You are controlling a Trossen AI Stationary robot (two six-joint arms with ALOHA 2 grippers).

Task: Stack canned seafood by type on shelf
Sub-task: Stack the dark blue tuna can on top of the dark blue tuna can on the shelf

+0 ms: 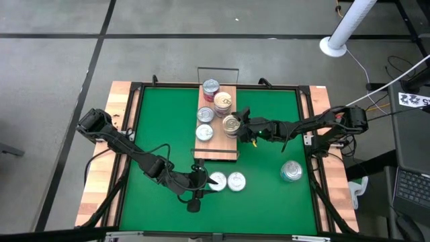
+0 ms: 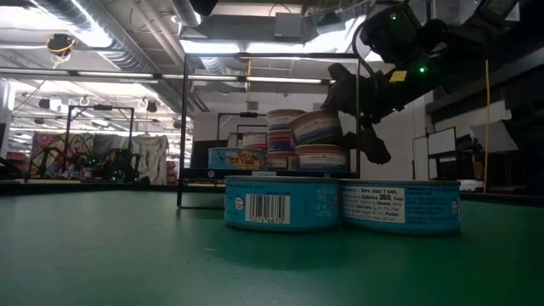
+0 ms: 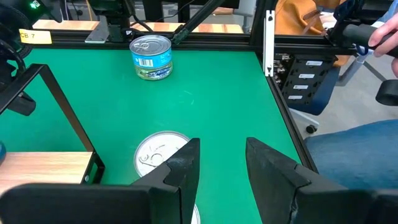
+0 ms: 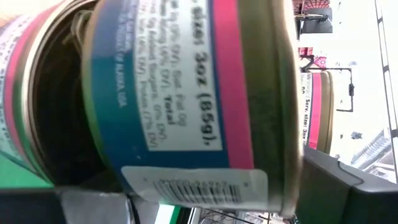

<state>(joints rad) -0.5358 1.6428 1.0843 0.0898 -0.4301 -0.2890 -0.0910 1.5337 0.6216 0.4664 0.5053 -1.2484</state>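
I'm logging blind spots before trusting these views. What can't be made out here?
- Right end effector grip: the pink-and-blue tin fills the right wrist view, hiding the shelf beneath.
- Left end effector: its open fingers cover part of a silver-topped tin.
- Shelf tin labels: too small in the high view, overlapped in the low view.

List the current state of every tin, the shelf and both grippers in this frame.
Right gripper: part open around gold-topped tin, held over the shelf.
Left gripper: fingers open, over the two silver tins on the mat.
Larger silver tin: upright, alone on the mat.
Shelf tins: upright.
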